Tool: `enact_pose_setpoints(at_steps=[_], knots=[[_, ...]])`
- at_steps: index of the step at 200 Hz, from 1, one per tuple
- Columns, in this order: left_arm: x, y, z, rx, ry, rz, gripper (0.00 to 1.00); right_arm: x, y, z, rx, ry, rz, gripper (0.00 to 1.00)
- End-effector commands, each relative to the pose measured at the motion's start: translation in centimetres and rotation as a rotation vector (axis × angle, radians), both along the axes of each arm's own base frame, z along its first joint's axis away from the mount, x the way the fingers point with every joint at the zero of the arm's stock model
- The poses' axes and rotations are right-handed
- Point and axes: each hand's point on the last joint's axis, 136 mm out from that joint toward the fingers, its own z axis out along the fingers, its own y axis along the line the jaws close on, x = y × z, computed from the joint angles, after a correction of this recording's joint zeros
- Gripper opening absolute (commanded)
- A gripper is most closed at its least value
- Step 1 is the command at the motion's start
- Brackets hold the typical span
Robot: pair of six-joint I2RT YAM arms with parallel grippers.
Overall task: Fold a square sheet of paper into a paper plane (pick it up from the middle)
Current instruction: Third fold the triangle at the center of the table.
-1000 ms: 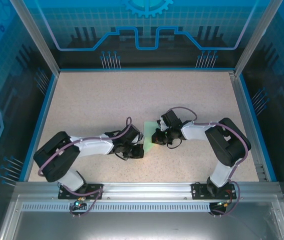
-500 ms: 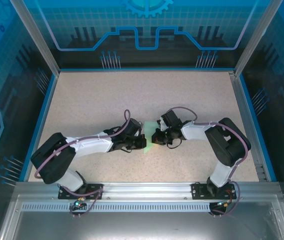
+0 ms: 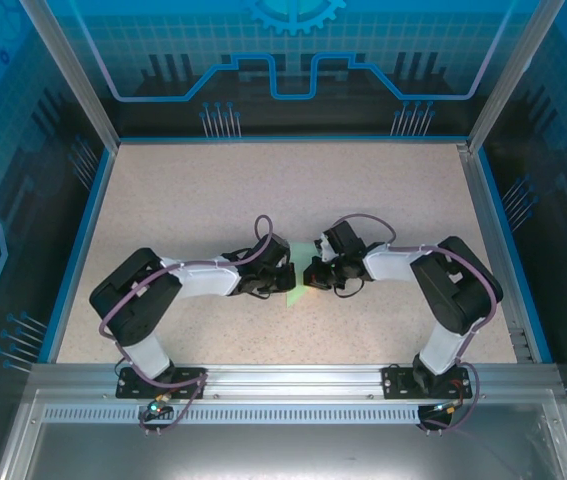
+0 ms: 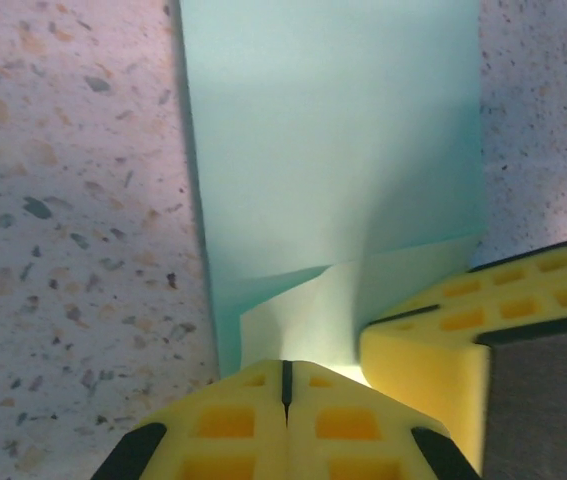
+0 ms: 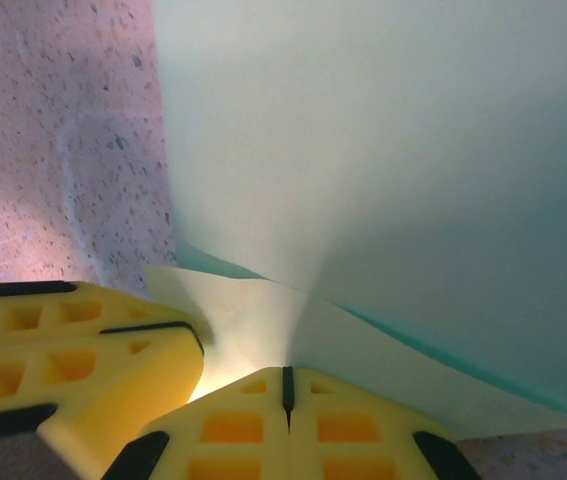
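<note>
Pinching the square sheet of paper (image 4: 333, 150) at its lower edge, the left gripper (image 4: 285, 365) has its yellow fingertips pressed flat together at bottom centre of the left wrist view. A paler folded flap runs straight into the seam between them. The right gripper (image 5: 286, 372) is the same: pads closed tight at bottom centre of the right wrist view, with the paper rising out of the tips in a shallow tent-like crease.

Each wrist view also catches one yellow finger of the other gripper just beside its own tips — lower right in the left wrist view, lower left in the right wrist view.

From the top view the two grippers meet nose to nose at frame centre, and the mint-green sheet shows as a small patch between them. It lies on the speckled table (image 3: 213, 190), slightly right of centre.

Count: two arms, two grippers, one sheet — pale green, plain, one corner folded over. Blue panels wall the table on the left, right and top of the frame.
</note>
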Motion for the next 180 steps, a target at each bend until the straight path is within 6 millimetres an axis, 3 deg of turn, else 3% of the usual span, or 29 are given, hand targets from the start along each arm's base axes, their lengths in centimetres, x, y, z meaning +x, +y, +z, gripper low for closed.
enact_pose_setpoints(at_steps=[1, 20, 76, 141, 180], knots=[[1.2, 0.1, -0.2, 0.016, -0.01, 0.04, 0.04, 1.3, -0.1, 2.3, 0.042, -0.081, -0.026, 0.0], [0.9, 0.3, -0.9, 0.024, 0.009, 0.039, 0.03, 1.2, 0.0, 2.4, 0.045, -0.091, -0.01, 0.0], [0.6, 0.5, -1.1, 0.038, 0.019, 0.037, 0.03, 0.0, -0.2, -0.5, 0.016, -0.012, 0.008, 0.0], [1.9, 2.6, 0.1, 0.11, -0.016, 0.121, 0.12, -0.6, -2.1, -3.0, -0.081, 0.03, -0.027, 0.0], [0.5, 1.5, 1.7, 0.0, 0.006, 0.088, 0.18, -0.5, -1.8, -2.9, -0.067, 0.043, -0.042, 0.0]])
